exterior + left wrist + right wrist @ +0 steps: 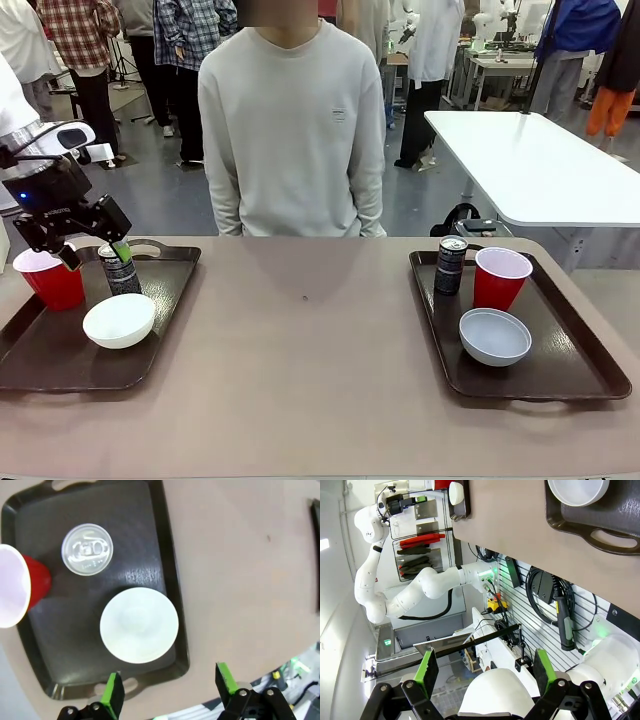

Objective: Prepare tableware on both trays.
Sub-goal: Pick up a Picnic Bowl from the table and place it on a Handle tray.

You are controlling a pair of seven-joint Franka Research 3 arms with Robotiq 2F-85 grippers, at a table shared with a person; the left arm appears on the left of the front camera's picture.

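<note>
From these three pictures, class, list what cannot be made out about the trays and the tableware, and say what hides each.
- Left can, front view: its top sits behind the left gripper.
- Left cup, left wrist view: cut off by the picture's edge.
- Right bowl and right tray, right wrist view: cut off by the top edge.
- Print on the right can, front view: too small to read.

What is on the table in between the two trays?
Nothing. In the front view, the tabletop between the left tray and the right tray is bare, apart from one tiny dark speck.
</note>
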